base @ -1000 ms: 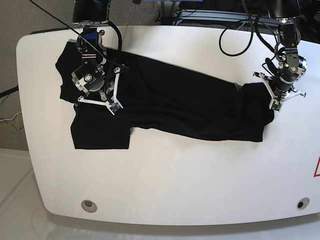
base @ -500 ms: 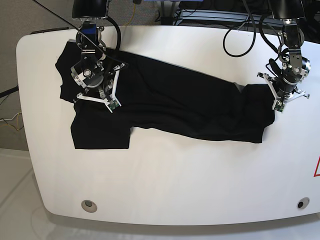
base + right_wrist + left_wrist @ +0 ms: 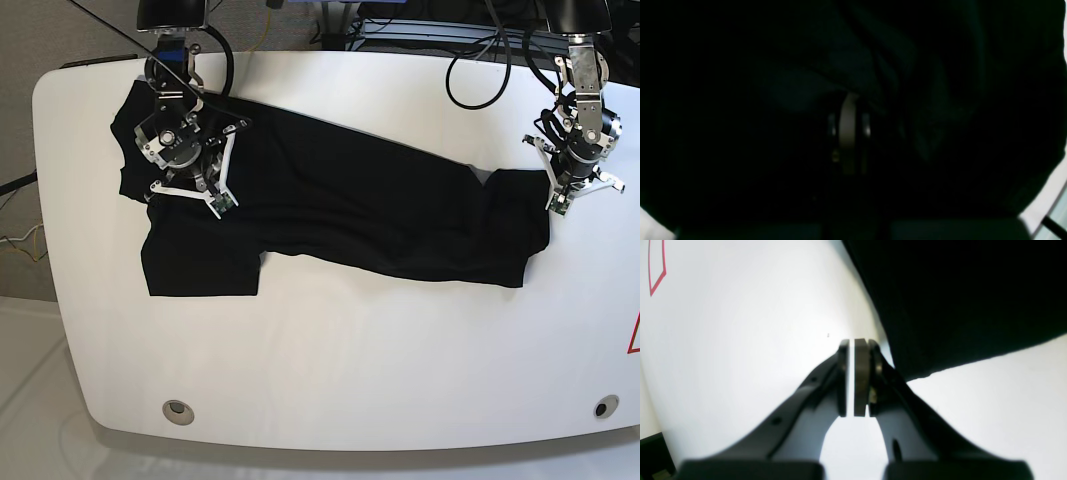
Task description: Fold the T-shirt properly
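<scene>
Item: the T-shirt [image 3: 370, 215], black, soft, matte. It lay spread lengthwise across the far half of the white worktop [image 3: 330, 360], collar and sleeves toward the side of my right arm, hem toward my left arm. One sleeve [image 3: 198, 265] lay flat and squared toward the near edge.

Condition: unfolded, by my judgement. The body ran as a long crooked band with wrinkles near the hem corner; no tidy fold line showed. Squaring the cloth, folding in the sleeves and doubling the body all appeared to remain.

Right fingers [image 3: 190, 175]: pressed together over the shoulder area. In the right wrist view the pads [image 3: 848, 133] met amid dark cloth; too dim there to say whether any fabric was pinched between them.

Left fingers [image 3: 570, 190]: closed and holding nothing. In the left wrist view the pads [image 3: 860, 373] stood together over bare worktop, the hem edge [image 3: 923, 373] just beside them and not held.

Surroundings: a red mark [image 3: 634, 335] on the worktop, well apart from the shirt; two round fittings [image 3: 179, 409] near the front edge; cables [image 3: 480, 70] behind the far edge. Nothing lay on the open near half, so the folds met no obstruction that I could judge.
</scene>
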